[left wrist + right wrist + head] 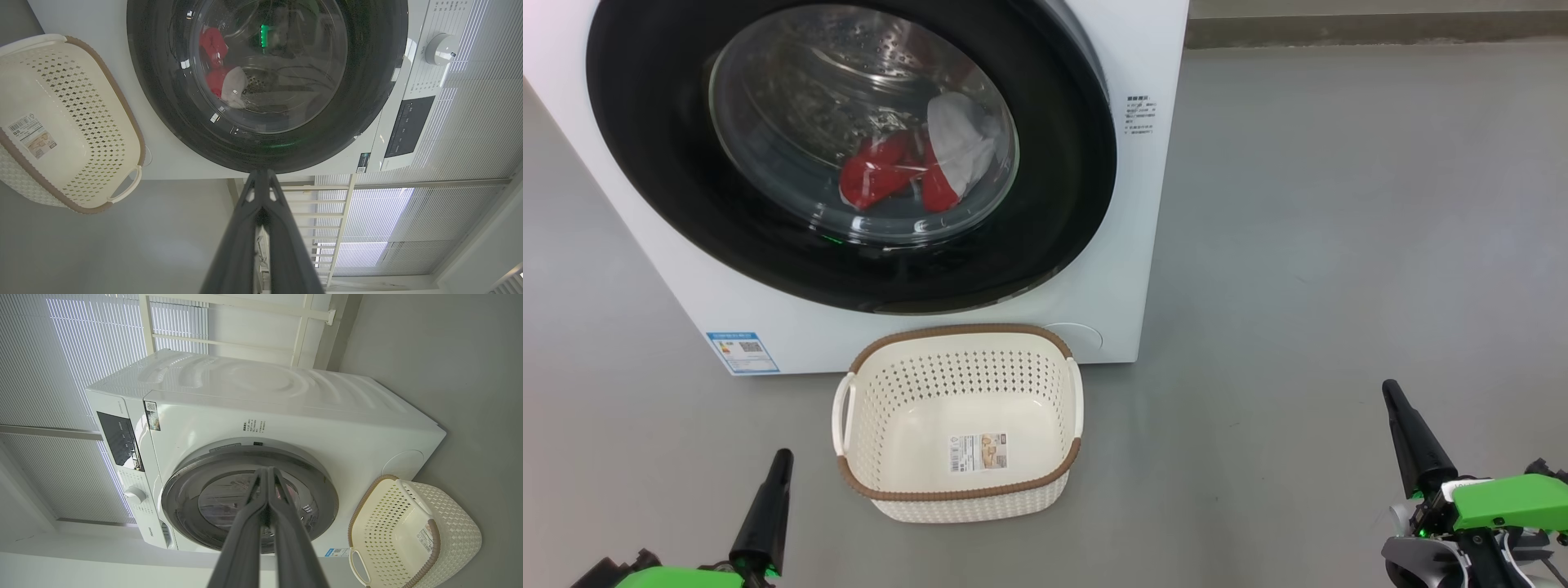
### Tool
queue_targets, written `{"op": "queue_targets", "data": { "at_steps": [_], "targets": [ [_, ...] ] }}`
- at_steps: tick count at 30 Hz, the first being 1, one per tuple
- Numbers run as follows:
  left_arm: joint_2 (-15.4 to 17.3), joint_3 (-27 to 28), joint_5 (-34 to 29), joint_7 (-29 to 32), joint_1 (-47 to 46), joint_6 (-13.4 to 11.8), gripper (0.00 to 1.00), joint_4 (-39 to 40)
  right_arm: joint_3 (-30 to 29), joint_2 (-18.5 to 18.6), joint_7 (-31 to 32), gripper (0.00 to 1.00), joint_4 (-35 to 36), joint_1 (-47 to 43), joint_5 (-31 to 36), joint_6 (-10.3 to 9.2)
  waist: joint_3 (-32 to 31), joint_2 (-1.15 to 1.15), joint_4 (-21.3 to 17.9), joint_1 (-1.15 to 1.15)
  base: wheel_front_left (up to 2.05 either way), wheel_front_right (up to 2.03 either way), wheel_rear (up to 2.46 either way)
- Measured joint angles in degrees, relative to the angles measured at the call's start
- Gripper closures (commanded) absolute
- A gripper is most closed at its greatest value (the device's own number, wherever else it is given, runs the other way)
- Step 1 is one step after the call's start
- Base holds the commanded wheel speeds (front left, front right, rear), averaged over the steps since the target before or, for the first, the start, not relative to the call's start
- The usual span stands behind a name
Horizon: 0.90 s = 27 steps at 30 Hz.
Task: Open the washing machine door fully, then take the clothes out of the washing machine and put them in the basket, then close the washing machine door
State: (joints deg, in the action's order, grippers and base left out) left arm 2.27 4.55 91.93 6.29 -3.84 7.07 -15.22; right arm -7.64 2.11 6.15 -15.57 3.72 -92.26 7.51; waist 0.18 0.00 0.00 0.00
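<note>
Low at the near edge of the head view, the left gripper (781, 461) and the right gripper (1393, 396) point up, each with its two dark fingers pressed together, clenched on nothing. They stand well apart, the left one near the basket's near-left corner and the right one out over bare grey floor (1339, 245). Between them and a little further on, the basket (956, 492) sits on the floor, its paper label showing on its bottom. Its far rim lies just beside the washing machine (1143, 245), low on the front; whether they touch I cannot tell. Wide open floor runs right of the machine's right edge, with a narrower strip on the left. Beyond the basket, the washing machine door (1054, 204) is closed against the front. The clothes (890, 175), red and white, lie behind its glass, low in the drum.
</note>
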Motion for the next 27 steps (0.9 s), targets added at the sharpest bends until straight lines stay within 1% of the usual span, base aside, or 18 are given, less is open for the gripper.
{"op": "queue_targets", "data": {
  "at_steps": [24, 25, 27],
  "targets": [
    [0.0, 0.0, 0.0, 0.0, 0.0, 0.0, 1.00, 0.0, 0.0, 0.0, 0.0, 1.00, 0.0, 0.0, 0.0, 0.00, 0.0, 0.00, 0.0, 0.00, 0.00, 0.00, 0.00],
    [-0.1, -0.1, 0.0, 0.0, 0.2, 0.0, 0.00, -0.5, 0.0, -0.2, 0.0, 0.00, -0.5, -0.2, 0.0, 0.01, 0.0, 0.00, 0.0, 0.00, 0.00, 0.00, 0.00],
    [-0.4, -0.3, 0.0, 0.0, 1.0, 0.0, 0.00, -1.9, 0.2, -0.7, 0.0, 0.00, -1.9, -1.1, 0.0, 0.01, 0.0, 0.00, 0.0, 0.00, 0.00, 0.00, 0.00]
  ]
}}
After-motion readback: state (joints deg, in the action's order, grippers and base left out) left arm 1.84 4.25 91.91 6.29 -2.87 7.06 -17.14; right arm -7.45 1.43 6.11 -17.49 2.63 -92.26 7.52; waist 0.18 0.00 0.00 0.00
